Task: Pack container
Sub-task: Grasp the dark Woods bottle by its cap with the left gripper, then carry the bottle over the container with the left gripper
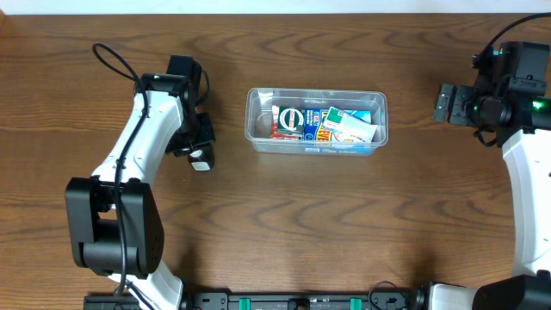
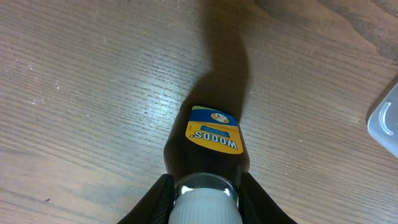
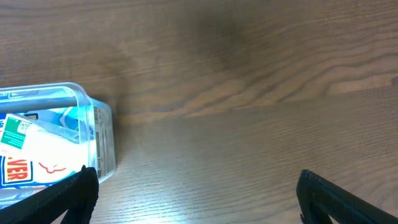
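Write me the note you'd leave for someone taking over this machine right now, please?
Left jaws: shut on the cap end of a small dark bottle, left of the container and apart from it.
Right jaws: open, empty, off to the container's right.
Container: middle of the table, packets in its right part, left end bare.
Done: packets in.
Left to do: carry the bottle into the container.

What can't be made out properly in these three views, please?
- Overhead: bottle mostly hidden by the left jaws; only some of its dark body and a pale label show.
- Overhead: print on the packets in the container too small to read.
- Left wrist: container cut off by the right edge.
- Right wrist: container cut off by the left edge.
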Controlling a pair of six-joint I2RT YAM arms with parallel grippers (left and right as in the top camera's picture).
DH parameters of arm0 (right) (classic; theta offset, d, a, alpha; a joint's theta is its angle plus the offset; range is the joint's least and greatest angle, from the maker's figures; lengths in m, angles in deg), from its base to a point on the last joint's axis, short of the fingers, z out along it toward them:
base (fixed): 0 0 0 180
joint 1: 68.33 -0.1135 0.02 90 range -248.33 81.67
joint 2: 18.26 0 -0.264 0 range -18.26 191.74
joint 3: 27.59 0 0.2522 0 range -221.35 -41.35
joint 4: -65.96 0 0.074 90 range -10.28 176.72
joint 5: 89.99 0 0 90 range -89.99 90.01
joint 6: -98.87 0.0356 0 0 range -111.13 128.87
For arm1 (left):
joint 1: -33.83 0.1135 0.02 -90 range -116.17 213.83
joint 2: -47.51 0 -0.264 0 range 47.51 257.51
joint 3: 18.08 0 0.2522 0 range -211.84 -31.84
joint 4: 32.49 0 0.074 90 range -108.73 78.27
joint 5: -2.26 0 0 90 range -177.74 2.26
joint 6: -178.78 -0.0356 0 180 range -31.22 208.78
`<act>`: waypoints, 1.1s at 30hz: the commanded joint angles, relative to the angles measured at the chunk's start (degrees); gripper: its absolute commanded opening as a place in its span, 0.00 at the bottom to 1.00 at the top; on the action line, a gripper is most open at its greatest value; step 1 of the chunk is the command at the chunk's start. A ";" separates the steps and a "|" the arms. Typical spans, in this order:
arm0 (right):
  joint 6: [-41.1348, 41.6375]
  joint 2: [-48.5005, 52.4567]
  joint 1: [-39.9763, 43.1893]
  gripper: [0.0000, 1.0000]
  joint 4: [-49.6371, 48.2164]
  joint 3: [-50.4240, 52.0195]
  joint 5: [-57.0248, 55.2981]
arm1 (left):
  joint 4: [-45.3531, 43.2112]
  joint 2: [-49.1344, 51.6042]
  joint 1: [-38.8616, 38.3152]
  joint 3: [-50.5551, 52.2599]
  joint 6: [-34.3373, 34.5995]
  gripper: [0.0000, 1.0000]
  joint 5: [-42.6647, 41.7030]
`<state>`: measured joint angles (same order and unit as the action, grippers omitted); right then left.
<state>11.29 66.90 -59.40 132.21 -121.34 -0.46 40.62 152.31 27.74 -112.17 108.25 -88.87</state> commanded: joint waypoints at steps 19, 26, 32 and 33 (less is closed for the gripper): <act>0.74 -0.50 0.39 0.99 0.02 -0.63 -0.17 | -2.08 -0.98 -2.60 -6.58 -13.07 0.15 0.02; 0.74 -0.50 0.39 0.99 0.02 -0.63 -0.17 | -2.82 -1.20 -8.50 -12.07 -27.23 0.15 0.11; 0.74 -0.50 0.39 0.99 0.02 -0.63 -0.17 | -3.34 -1.53 -12.85 -16.85 -31.26 0.11 11.10; 0.74 -0.50 0.39 0.99 0.02 -0.63 -0.17 | -3.34 -1.68 -13.07 -17.44 -31.26 0.11 12.85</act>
<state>11.29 66.90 -59.40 132.21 -121.34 -0.48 37.45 152.31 15.26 -126.38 80.73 -85.02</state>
